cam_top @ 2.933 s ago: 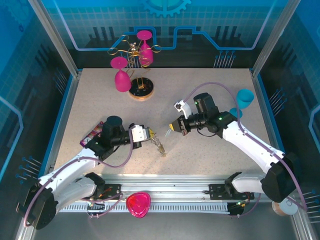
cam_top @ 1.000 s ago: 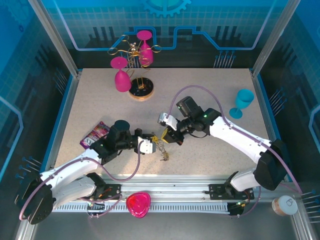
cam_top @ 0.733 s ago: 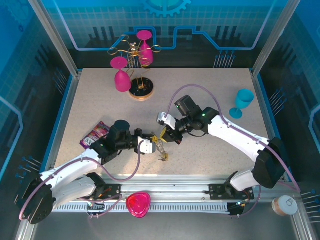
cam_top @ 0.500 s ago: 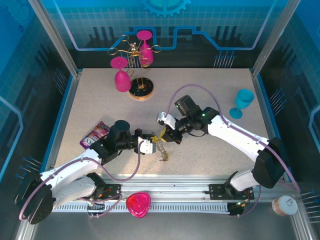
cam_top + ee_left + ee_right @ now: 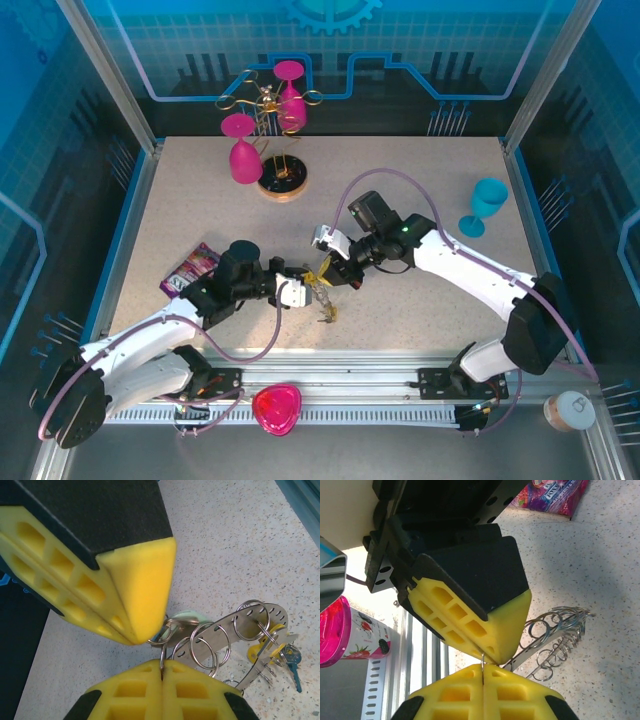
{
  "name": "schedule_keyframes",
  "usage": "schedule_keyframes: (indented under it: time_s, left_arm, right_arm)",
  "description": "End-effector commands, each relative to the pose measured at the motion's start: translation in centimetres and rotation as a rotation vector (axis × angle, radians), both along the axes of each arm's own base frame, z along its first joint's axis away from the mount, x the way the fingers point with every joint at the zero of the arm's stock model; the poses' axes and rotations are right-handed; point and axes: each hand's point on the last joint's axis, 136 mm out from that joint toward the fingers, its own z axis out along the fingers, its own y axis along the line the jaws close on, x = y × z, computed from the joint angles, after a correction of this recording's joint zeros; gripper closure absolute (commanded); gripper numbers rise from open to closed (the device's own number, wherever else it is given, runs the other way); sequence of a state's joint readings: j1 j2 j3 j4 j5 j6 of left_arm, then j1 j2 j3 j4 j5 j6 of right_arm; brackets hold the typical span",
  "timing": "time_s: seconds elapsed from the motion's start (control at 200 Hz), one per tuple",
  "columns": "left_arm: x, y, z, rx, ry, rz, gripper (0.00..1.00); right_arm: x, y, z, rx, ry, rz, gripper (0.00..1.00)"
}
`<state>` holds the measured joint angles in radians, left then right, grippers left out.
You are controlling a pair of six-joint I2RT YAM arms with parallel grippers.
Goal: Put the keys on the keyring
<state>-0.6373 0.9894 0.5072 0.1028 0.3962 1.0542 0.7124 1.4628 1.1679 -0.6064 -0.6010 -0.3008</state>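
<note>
The keyring (image 5: 322,298) is a curved silver band with holes and several split rings (image 5: 260,617), hanging above the table between both arms. My left gripper (image 5: 303,290) is shut, its pads (image 5: 162,669) pinching one thin split ring of the keyring. My right gripper (image 5: 326,274) is shut too (image 5: 483,667), tip to tip with the left gripper. It pinches a small wire loop beside a pale teal key head (image 5: 188,618). A yellow-headed key (image 5: 260,652) and a blue key (image 5: 292,662) hang from the band's far end. The band also runs past my right pads (image 5: 540,646).
A gold stand with pink goblets on a round black-and-wood base (image 5: 281,183) is at the back left. A teal goblet (image 5: 487,203) stands at the right edge. A purple packet (image 5: 192,268) lies left of my left arm. A pink cup (image 5: 277,408) sits on the front rail.
The right gripper has swung left and down from mid-table until its tip meets the left gripper at the keyring. Over the last second both barely move.
</note>
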Motion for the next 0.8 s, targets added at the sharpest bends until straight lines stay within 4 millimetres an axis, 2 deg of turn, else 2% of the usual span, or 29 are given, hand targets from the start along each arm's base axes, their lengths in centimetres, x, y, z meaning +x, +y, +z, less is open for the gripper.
schedule_keyframes:
  time_s: [0.0,0.175,0.37,0.555,0.795]
  left_arm:
    - [0.0,-0.5,1.3,-0.026,-0.054,-0.028,1.00]
    - [-0.2,-0.5,1.3,-0.027,-0.059,-0.032,1.00]
    - [-0.2,-0.5,1.0,-0.001,-0.098,-0.035,1.00]
    - [0.0,-0.8,0.7,0.041,-0.181,-0.041,1.00]
    - [1.2,-0.9,0.9,0.070,-0.330,0.000,1.00]
  right_arm:
    - [0.1,0.4,0.5,0.018,-0.004,0.018,1.00]
    - [1.4,0.0,0.1,-0.018,-0.033,-0.035,1.00]
    - [0.7,-0.3,1.3,0.043,0.030,-0.001,1.00]
    - [1.1,-0.7,0.7,0.015,0.085,0.012,1.00]
    - [0.7,-0.9,0.1,-0.025,0.146,0.035,1.00]
